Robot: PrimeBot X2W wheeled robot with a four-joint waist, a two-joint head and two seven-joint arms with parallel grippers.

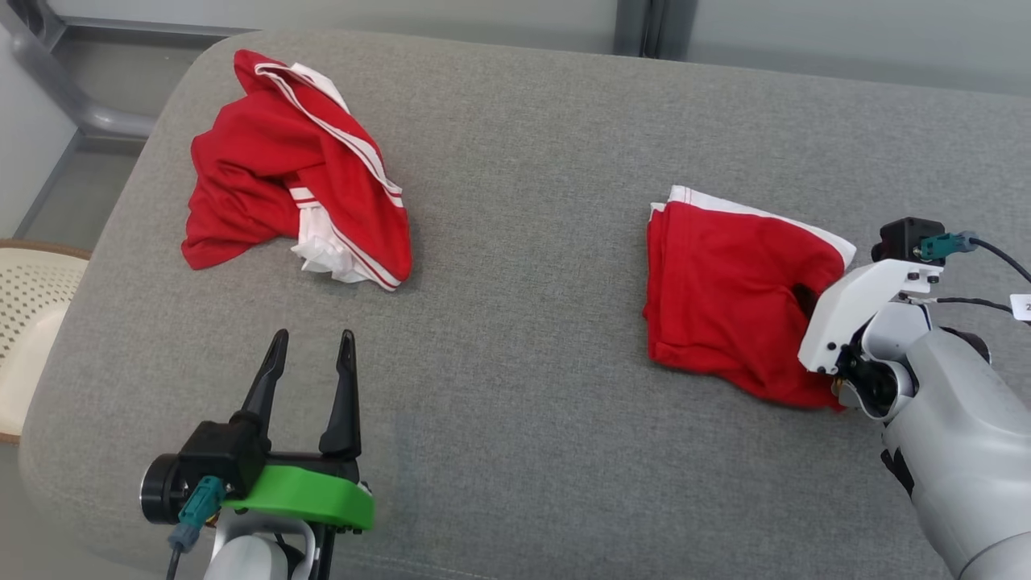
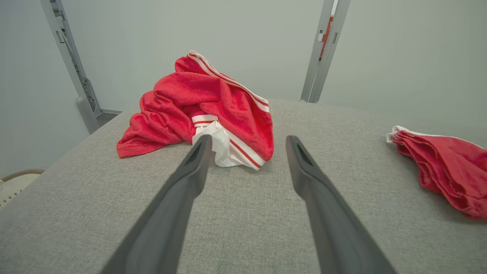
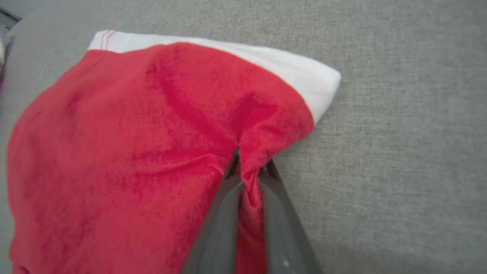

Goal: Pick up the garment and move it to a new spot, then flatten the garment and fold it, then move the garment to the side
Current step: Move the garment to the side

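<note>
The folded red garment (image 1: 725, 290) with a white band along its far edge lies on the right of the grey cushioned surface (image 1: 523, 362). My right gripper (image 1: 805, 300) reaches onto its right edge; its fingers are mostly hidden under the white wrist housing. Seen from the right wrist, the right gripper (image 3: 249, 169) is shut, pinching a ridge of the garment (image 3: 114, 152) that puckers up between the fingertips. My left gripper (image 1: 312, 338) stands open near the front left, holding nothing, its fingers pointing away from me. In the left wrist view the left gripper (image 2: 248, 140) is well apart from the garment (image 2: 445, 167).
A second red garment with white stripes (image 1: 298, 169) lies crumpled at the back left, ahead of the left gripper and also seen as the crumpled garment (image 2: 201, 110). A pale perforated chair seat (image 1: 28, 322) sits off the left edge. Metal frame posts (image 2: 323, 49) stand behind.
</note>
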